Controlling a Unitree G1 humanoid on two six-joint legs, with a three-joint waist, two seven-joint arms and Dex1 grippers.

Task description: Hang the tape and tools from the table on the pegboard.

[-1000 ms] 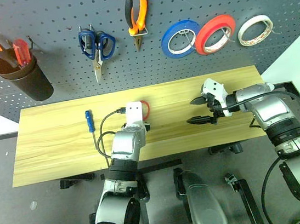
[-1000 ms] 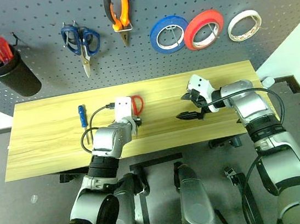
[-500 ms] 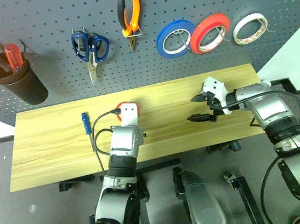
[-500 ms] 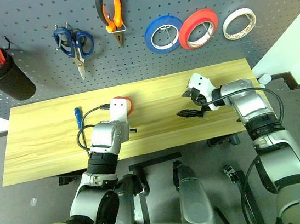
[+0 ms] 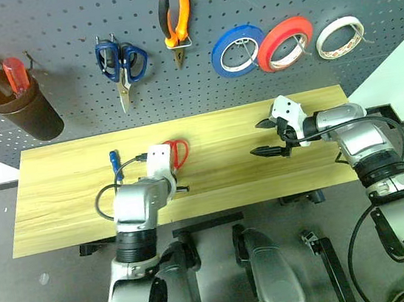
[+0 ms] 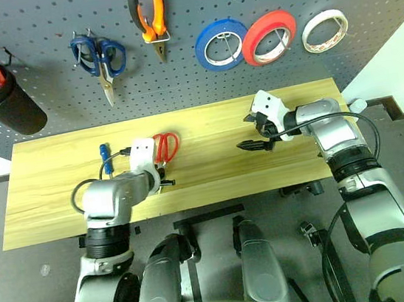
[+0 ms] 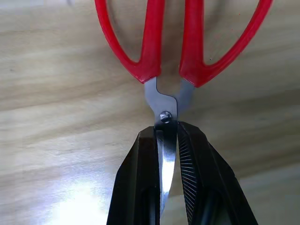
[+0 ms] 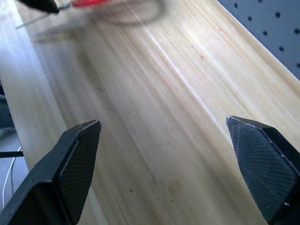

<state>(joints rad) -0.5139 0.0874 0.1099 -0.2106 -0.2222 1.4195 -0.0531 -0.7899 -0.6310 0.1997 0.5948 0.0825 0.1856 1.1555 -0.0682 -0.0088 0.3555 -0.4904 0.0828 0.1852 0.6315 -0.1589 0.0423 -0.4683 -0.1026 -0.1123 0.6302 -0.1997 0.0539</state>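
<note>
red scissors (image 7: 176, 56) sit pinched by their blades in the left gripper (image 7: 168, 140), over the table (image 5: 60, 207). right gripper (image 5: 266, 136) hangs wide apart and empty. tape (image 5: 342, 36) and pliers (image 5: 176, 20) hang on the pegboard (image 5: 69, 101); blue screwdriver (image 5: 113, 162) lies on the table.

scissors (image 5: 175, 153) right of screwdriver (image 5: 113, 162) on table (image 5: 68, 206), pegboard (image 5: 69, 101) behind

My left gripper (image 5: 178, 186) appears to pinch the red-handled scissors (image 5: 178, 153) over the table (image 5: 67, 198); right gripper (image 5: 263, 137) gapes.
</note>
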